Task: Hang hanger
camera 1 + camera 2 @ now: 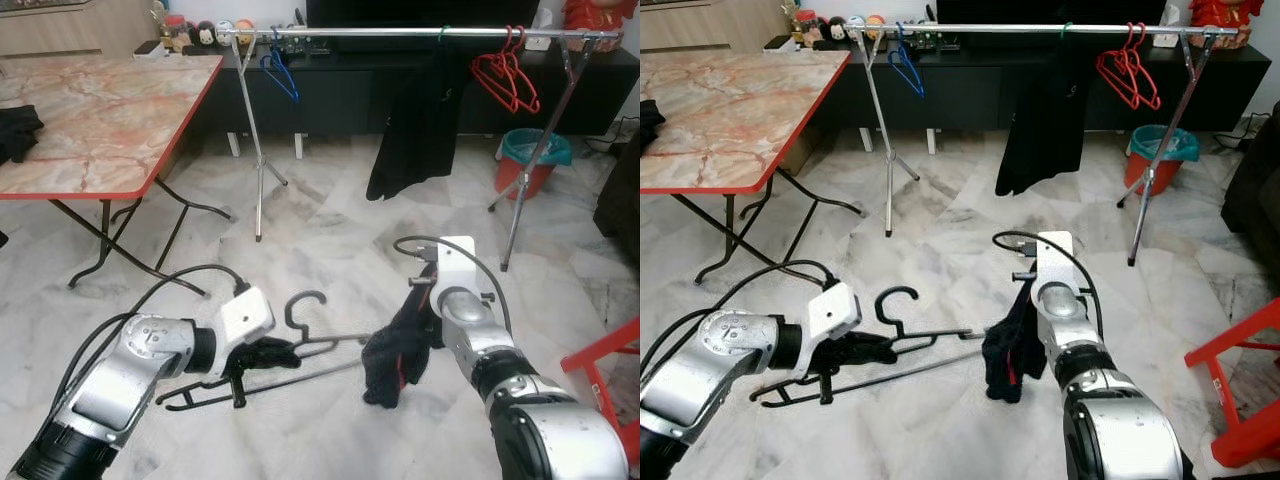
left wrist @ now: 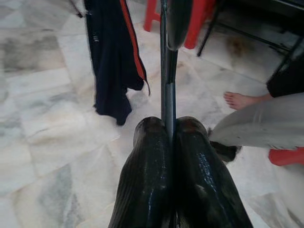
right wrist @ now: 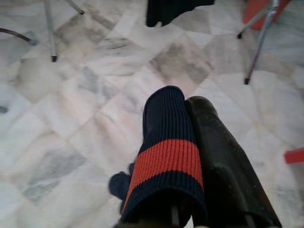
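Hanger [image 1: 300, 345] is clamped in my left gripper [image 1: 240, 372], my right gripper [image 1: 412, 335] pinches the garment [image 1: 392, 362]; next, put the garment onto the hanger.

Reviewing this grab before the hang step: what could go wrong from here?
1. The left pincer pinches only the thin bar of the black hanger; it could twist or slip out.
2. The dark garment hangs bunched from the right pincer near the hanger's far end, so it may not seat and could drop.
3. A person's bare foot is near the work area.
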`<state>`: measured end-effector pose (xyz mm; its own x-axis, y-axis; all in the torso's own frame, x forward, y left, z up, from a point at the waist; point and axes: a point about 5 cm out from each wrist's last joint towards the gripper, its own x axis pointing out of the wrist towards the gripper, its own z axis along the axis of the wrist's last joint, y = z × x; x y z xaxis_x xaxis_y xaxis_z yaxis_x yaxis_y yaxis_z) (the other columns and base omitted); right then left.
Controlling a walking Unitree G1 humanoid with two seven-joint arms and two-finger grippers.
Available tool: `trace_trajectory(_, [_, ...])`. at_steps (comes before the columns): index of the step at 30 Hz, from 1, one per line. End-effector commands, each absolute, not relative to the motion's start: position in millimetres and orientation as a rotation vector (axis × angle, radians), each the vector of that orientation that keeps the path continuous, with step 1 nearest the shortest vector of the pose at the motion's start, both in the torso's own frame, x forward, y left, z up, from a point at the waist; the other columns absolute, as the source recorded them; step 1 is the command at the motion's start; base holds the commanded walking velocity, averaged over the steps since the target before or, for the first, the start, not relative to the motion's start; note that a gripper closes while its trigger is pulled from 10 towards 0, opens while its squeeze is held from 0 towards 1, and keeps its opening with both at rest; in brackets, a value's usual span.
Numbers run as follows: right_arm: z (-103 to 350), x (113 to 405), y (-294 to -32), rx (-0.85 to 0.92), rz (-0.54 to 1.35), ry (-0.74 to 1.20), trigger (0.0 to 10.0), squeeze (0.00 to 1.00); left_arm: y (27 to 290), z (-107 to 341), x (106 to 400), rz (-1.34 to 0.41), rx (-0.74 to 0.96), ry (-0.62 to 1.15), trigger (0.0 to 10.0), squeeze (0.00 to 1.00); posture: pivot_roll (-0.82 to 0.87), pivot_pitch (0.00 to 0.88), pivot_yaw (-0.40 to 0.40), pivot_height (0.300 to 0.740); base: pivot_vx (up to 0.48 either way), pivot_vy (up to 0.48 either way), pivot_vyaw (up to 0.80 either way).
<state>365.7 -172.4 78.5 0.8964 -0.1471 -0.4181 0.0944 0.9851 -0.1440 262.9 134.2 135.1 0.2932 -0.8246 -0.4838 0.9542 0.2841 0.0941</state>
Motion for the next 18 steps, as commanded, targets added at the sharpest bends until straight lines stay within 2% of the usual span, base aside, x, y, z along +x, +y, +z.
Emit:
trace_trajectory(1, [95,376,-162,-0.107,-0.089,0.4,10.0,0.0,130,139,268,-1.201,0.421,0.355,10.0,0.0,0.01,0.0,0.05,0.74,0.0,0.0,0.0])
trace_trajectory(18, [106,382,-155,-0.076,-0.038,0.38,10.0,0.0,125,128,287,-0.992,0.45,0.367,10.0,0.0,0.0,0.0,0.044,0.74,0.0,0.0,0.0])
